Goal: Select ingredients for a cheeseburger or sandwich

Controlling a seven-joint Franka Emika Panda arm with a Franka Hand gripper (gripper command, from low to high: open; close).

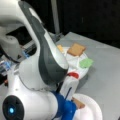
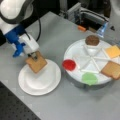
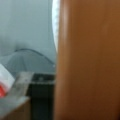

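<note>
My gripper [image 2: 35, 56] is shut on a tan-brown toast square [image 2: 36, 64], held tilted just above the white paper plate [image 2: 47, 83] at a front view's left. The same toast [image 3: 87, 60] fills the right half of the wrist view and peeks out below the gripper [image 1: 74, 98] as a brown corner [image 1: 79, 103]. The other ingredients lie in the divided white tray [image 2: 92, 58]: dark brown patty [image 2: 92, 40], yellow cheese [image 2: 113, 51], second toast [image 2: 111, 69], green lettuce [image 2: 89, 78], red tomato [image 2: 69, 64]. No cheeseburger or sandwich is in view.
The arm's white and grey body [image 1: 42, 55] hides much of the tray [image 1: 75, 65] in a front view. Equipment, a small orange item [image 2: 81, 28] and a blue-labelled bottle [image 2: 103, 29] stand along the table's far edge. A dark perforated board [image 2: 15, 110] borders the table at bottom left.
</note>
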